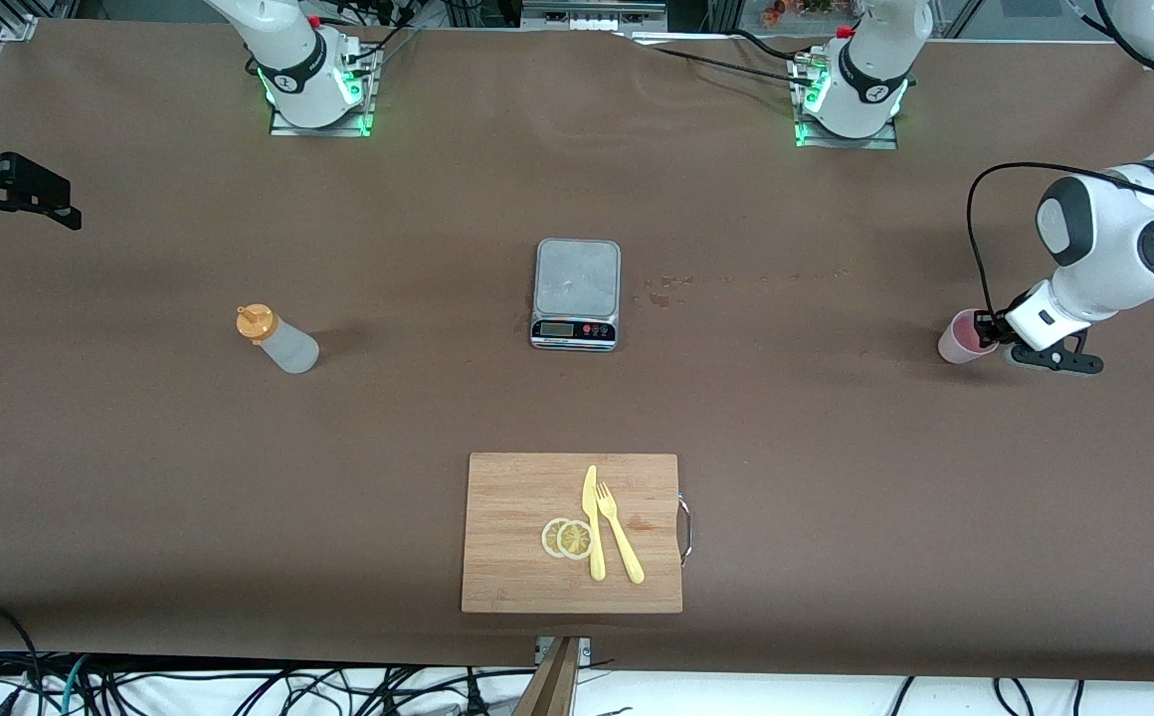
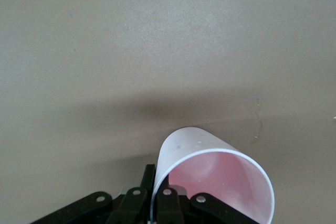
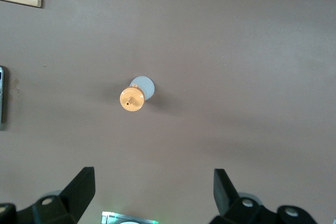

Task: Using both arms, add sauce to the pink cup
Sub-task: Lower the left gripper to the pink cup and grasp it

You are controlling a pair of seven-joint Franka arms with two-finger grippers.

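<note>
I see left gripper clenched on pink cup | right gripper released, high over sauce

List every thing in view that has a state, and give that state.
Cup: upright on the table, empty, left gripper at its rim.
Sauce bottle: upright, capped, untouched.
Right gripper: open, high over the bottle.
Scale: plate bare.
Cutting board: holds knife, fork, two lemon slices.
</note>
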